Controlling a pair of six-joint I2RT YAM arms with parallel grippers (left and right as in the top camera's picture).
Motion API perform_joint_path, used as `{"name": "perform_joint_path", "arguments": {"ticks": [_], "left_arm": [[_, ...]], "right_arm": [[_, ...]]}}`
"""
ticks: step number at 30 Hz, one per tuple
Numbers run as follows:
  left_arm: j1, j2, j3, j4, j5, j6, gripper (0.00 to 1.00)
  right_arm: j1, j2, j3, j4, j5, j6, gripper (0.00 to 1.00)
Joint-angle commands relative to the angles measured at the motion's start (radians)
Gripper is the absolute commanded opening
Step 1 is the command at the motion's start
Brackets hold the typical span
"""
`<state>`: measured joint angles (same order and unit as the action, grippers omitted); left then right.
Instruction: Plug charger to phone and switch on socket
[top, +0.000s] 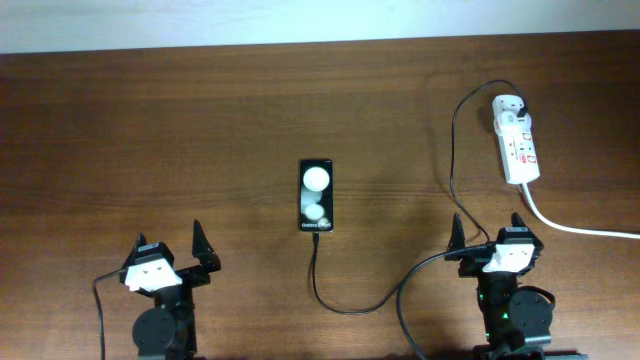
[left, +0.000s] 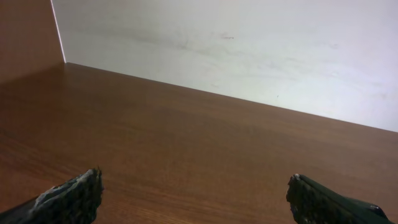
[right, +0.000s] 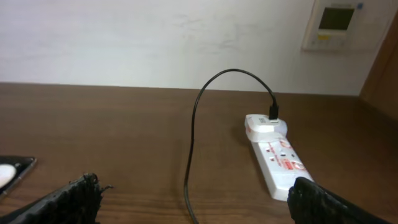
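Note:
The black phone (top: 315, 195) lies flat at the table's middle with two white round reflections; its corner shows in the right wrist view (right: 13, 174). The thin black charger cable (top: 452, 150) runs from the phone's near end, loops toward my right arm and rises to its plug in the far end of the white socket strip (top: 517, 140). In the right wrist view the cable (right: 193, 143) arcs to the plug on the strip (right: 277, 155). My left gripper (top: 168, 248) is open and empty at the front left. My right gripper (top: 490, 232) is open, with the cable between its fingers' span.
The strip's thick white cord (top: 580, 228) runs off to the right edge. A white wall panel (right: 336, 22) hangs behind the table at right. The left wrist view shows bare brown tabletop (left: 186, 143) and a white wall.

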<state>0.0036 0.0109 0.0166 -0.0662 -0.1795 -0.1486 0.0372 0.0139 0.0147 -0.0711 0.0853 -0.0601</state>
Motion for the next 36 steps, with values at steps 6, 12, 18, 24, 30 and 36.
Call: {"name": "perform_joint_path", "arguments": {"ticks": [6, 12, 18, 24, 30, 36], "left_arm": [[0.006, -0.005, -0.008, 0.002, 0.007, 0.020, 0.99], [0.006, -0.005, -0.008, 0.002, 0.007, 0.020, 0.99], [0.006, -0.005, -0.008, 0.002, 0.007, 0.020, 0.99], [0.006, -0.005, -0.008, 0.002, 0.007, 0.020, 0.99], [0.006, -0.005, -0.008, 0.002, 0.007, 0.020, 0.99], [0.006, -0.005, -0.008, 0.002, 0.007, 0.019, 0.99]], "right_arm": [[-0.006, -0.010, -0.009, -0.002, -0.010, -0.044, 0.99], [-0.007, -0.010, -0.009, -0.002, -0.010, -0.044, 0.99], [-0.006, -0.010, -0.009, -0.003, -0.028, -0.010, 0.99], [-0.006, -0.010, -0.009, 0.000, 0.005, 0.095, 0.99], [-0.005, -0.008, -0.009, 0.000, 0.005, 0.095, 0.99], [-0.005, -0.008, -0.009, 0.000, 0.005, 0.095, 0.99]]}}
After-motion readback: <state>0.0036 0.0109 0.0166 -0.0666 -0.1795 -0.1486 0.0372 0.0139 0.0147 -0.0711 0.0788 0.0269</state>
